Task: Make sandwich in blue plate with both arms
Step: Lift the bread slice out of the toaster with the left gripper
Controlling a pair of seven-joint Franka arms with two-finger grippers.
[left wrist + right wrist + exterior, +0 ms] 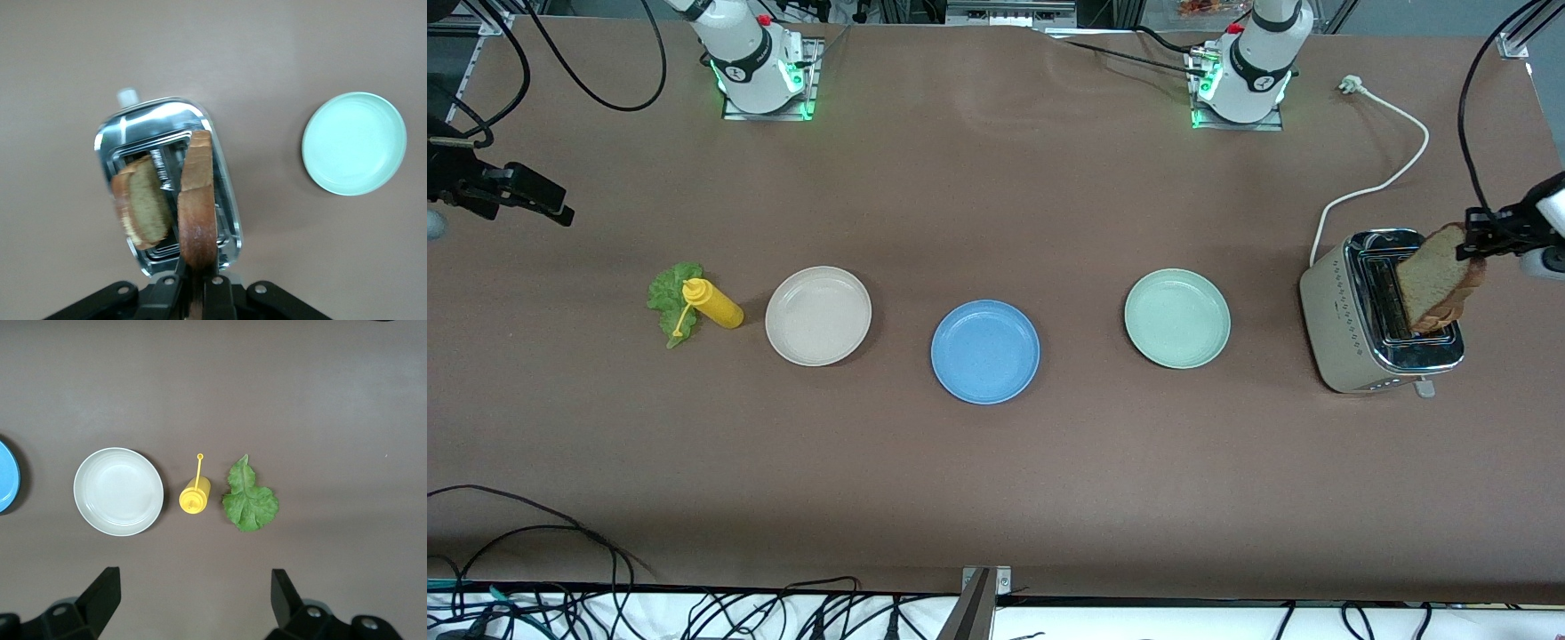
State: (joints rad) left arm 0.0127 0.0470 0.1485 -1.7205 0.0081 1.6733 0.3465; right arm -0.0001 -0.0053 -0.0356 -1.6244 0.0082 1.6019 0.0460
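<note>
Left gripper (1474, 242): clamped on the top edge of a bread slice (1436, 280), over the toaster (1352, 347) at the left arm's end of the table; the fingers pinched the crust tightly together.
Held bread slice: brown with a darker crust, hanging tilted, its lower end at the toaster's top; whether it had cleared the slot could not be told.
Second bread slice (143, 207): sat in the toaster's other slot, leaning, seen in the left wrist view.
Right gripper (193, 597): fingers spread wide apart, holding nothing, waiting high over the right arm's end of the table, above the lettuce leaf and bottle.
Blue plate (985, 351): bare, midway along the table, between the beige plate (818, 316) and the pale green plate (1177, 318), slightly nearer the front camera than both.
Lettuce leaf (665, 300): flat on the table, toward the right arm's end.
Yellow squeeze bottle (713, 304): just beside the lettuce, between it and the beige plate.
Toaster cord (1383, 182): white, unplugged, trailing across the table toward the left arm's base.
</note>
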